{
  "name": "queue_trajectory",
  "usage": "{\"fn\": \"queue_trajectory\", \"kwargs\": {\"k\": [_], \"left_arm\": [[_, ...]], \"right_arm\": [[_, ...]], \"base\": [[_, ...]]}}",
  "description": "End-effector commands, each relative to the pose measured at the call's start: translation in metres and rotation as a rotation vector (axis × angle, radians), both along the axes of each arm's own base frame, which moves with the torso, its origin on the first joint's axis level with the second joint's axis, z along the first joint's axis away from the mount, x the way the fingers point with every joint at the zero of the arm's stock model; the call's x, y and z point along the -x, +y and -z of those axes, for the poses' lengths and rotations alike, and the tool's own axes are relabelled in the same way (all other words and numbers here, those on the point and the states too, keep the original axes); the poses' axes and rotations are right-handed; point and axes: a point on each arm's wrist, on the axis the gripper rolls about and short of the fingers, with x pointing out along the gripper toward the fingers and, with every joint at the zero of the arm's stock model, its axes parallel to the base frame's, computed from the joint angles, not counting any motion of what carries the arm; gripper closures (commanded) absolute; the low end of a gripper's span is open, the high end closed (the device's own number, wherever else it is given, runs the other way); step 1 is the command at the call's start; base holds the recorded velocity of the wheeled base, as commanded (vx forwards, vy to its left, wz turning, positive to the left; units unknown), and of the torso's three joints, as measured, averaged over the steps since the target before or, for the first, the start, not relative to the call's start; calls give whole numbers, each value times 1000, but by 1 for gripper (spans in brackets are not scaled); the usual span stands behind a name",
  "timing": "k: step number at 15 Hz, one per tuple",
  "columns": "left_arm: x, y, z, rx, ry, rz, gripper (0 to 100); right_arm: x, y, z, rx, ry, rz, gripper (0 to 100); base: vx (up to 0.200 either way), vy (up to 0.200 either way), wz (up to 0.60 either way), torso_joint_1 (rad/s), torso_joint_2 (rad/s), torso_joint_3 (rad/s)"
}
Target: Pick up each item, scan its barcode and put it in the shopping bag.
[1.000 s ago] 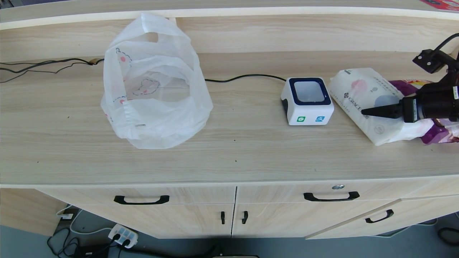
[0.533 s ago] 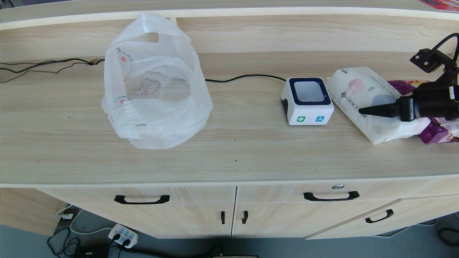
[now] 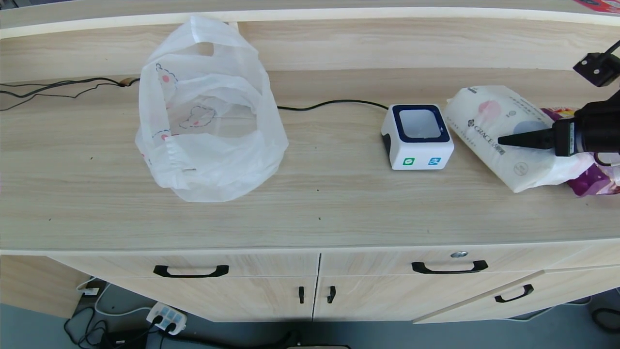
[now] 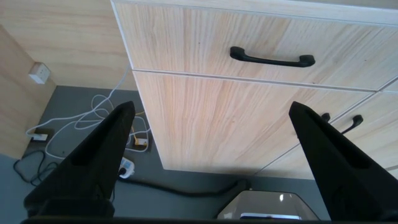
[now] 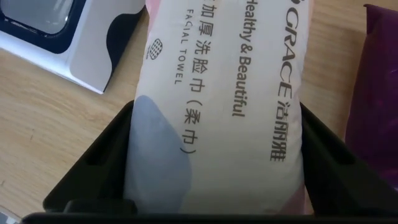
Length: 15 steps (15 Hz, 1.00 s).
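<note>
The left gripper (image 4: 208,168) hangs below the counter top, facing a drawer (image 4: 205,37) with a black handle (image 4: 272,59). Its two fingers stand wide apart with nothing between them.

On the counter (image 3: 339,208), towards the left end and midway between the front and back edges, the white shopping bag (image 3: 208,121) stands upright with its mouth open. A black cable (image 3: 334,103) runs from behind the bag along the counter to the scanner (image 3: 417,137), a white box with a dark-framed window on top, right of the middle.

Just right of the scanner, near the right end, lies the white facial towel pack (image 3: 489,121). It is set at a slant, and its right end overlaps a purple packet (image 3: 591,180). The right gripper (image 5: 217,174) reaches in from the right edge. Its black fingers (image 5: 93,168) are closed against the two long sides of the pack. Whether the pack is clear of the counter, I cannot tell.
</note>
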Motion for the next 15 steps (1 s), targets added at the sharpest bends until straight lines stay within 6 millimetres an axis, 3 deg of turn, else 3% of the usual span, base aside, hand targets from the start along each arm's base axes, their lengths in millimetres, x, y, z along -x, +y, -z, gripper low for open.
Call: {"fn": "queue_trajectory", "kwargs": {"k": [1, 4, 7, 10, 15], "left_arm": [[0, 0, 0, -1, 0, 0, 0], [0, 0, 0, 1, 0, 0, 0], [0, 0, 0, 1, 0, 0, 0], [0, 0, 0, 1, 0, 0, 0], [0, 0, 0, 1, 0, 0, 0]], "right_arm": [[15, 1, -12, 12, -40, 18, 100], [25, 3, -9, 27, -31, 51, 100], [59, 8, -8, 15, -27, 86, 100], [75, 12, -1, 5, -81, 88, 100], [135, 54, -27, -243, -185, 60, 100]], "base": [[0, 0, 0, 0, 0, 0], [0, 0, 0, 0, 0, 0], [0, 0, 0, 0, 0, 0], [0, 0, 0, 0, 0, 0], [0, 0, 0, 0, 0, 0]]}}
